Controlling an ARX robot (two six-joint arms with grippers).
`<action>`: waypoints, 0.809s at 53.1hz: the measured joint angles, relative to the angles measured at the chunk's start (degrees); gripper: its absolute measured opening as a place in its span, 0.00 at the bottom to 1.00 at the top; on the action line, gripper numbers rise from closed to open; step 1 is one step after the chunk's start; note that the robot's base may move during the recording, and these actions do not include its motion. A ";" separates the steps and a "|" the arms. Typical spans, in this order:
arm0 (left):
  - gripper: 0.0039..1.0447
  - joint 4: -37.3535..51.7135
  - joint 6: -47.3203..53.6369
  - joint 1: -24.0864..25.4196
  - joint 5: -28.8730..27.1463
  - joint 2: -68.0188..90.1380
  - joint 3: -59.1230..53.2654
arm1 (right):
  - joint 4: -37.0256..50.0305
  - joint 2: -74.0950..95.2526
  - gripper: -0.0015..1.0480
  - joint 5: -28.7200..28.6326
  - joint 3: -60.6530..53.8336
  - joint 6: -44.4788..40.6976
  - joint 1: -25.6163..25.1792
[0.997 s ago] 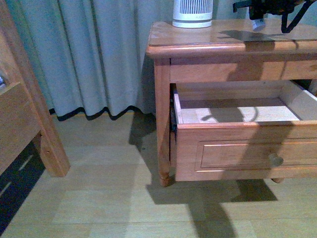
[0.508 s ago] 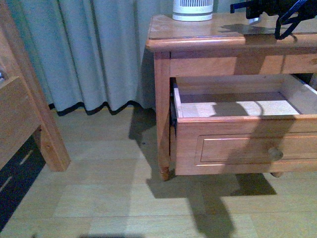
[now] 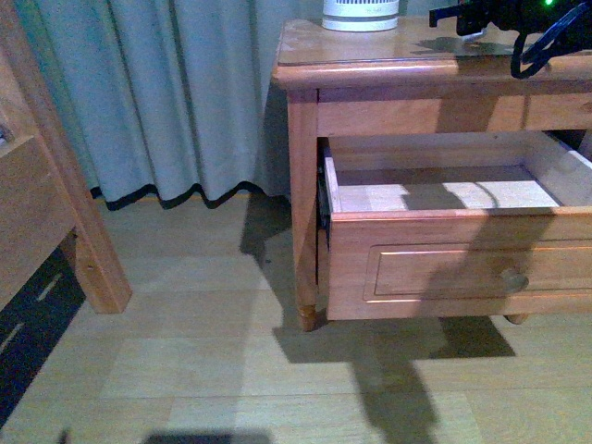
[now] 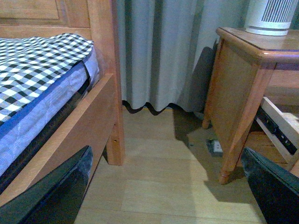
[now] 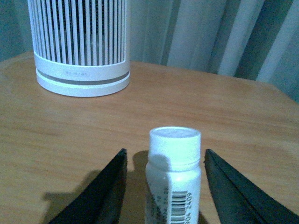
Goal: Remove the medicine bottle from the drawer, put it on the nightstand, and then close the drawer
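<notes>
Tiny white capped medicine bottle (image 5: 174, 177) sits upright at the glossy orange-brown wooden bedside table (image 5: 233, 116) top, base out of frame, near the ribbed white cylinder (image 5: 78, 46). Right pincer (image 5: 164, 151) is spread around it with gaps on both sides, not gripping. The upper wooden drawer (image 3: 444, 268) stands open. Left pincer (image 4: 167, 150) gapes wide over the floor (image 4: 154, 200).

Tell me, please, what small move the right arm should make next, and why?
Probably raise the right gripper straight up, clear of the medicine bottle: its fingers stand apart from the upright bottle, which seems set on the nightstand, and the drawer is open.
</notes>
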 joint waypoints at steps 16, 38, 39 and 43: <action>0.94 0.00 0.00 0.00 0.00 0.00 0.00 | 4.61 -6.36 0.95 -1.66 -9.01 1.95 -0.07; 0.94 0.00 0.00 0.00 0.00 0.00 0.00 | 4.17 -26.01 0.93 -1.73 -31.04 8.72 -1.81; 0.94 0.00 0.00 0.00 0.00 0.00 0.00 | 2.86 -27.10 0.93 -1.49 -32.33 9.09 -1.84; 0.94 0.00 0.00 0.00 0.00 0.00 0.00 | -2.97 -31.10 0.91 -1.27 -37.09 11.39 -1.92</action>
